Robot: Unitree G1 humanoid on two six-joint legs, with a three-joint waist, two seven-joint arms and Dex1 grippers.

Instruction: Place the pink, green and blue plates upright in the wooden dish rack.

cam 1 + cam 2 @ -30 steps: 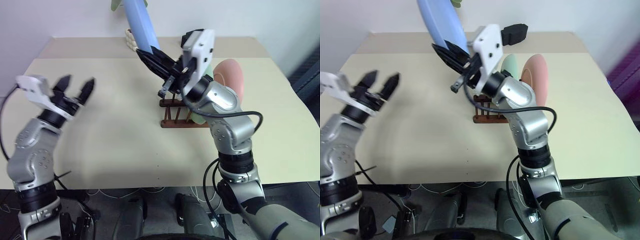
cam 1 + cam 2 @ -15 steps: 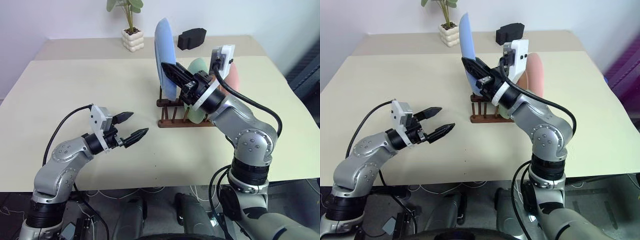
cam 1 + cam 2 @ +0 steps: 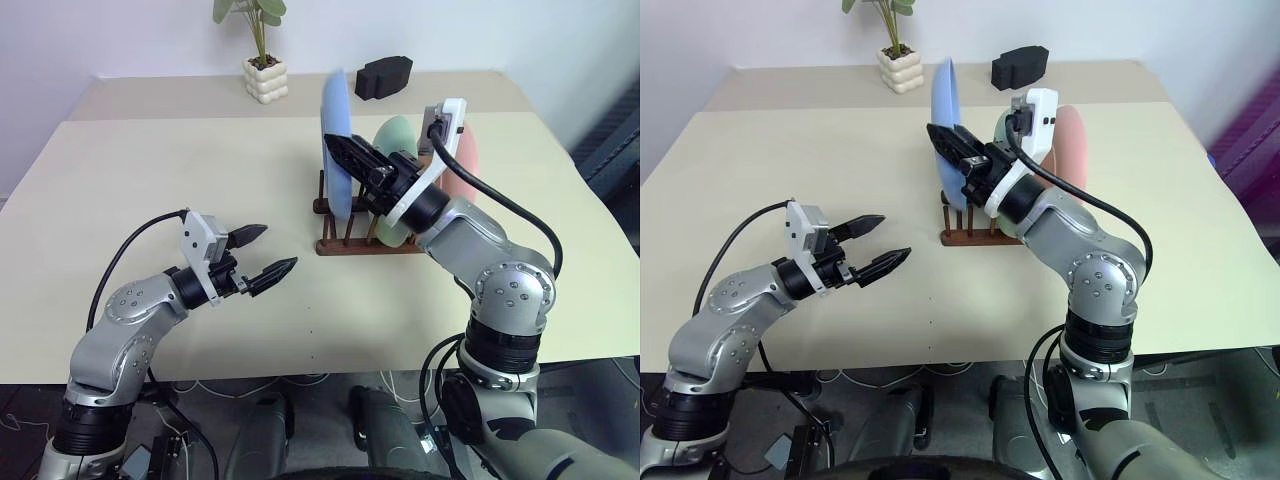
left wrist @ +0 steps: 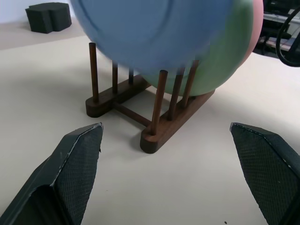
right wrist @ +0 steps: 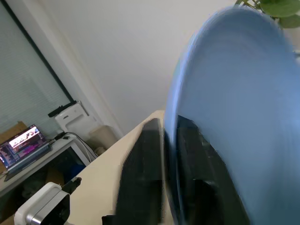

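The blue plate (image 3: pixel 336 130) stands on edge at the left end of the wooden dish rack (image 3: pixel 352 243), its lower edge down among the pegs and blurred. My right gripper (image 3: pixel 338 145) straddles its rim, fingers (image 5: pixel 140 168) nearly closed, just starting to open. The green plate (image 3: pixel 397 135) and the pink plate (image 3: pixel 466 160) stand upright in the rack to the right of the blue one. My left gripper (image 3: pixel 278 247) hovers open and empty over the table, left of the rack and pointing at it. The left wrist view shows the rack (image 4: pixel 161 133) close ahead.
A potted plant (image 3: pixel 262 70) and a black block (image 3: pixel 383 75) sit at the back of the table. Bare tabletop (image 3: pixel 180 170) spreads to the left of the rack. The table's front edge runs just below my left arm.
The blue plate, held high and tilted a second ago, is now upright and has slid lower between the right fingers into the rack. My left arm came down toward the rack, then held still.
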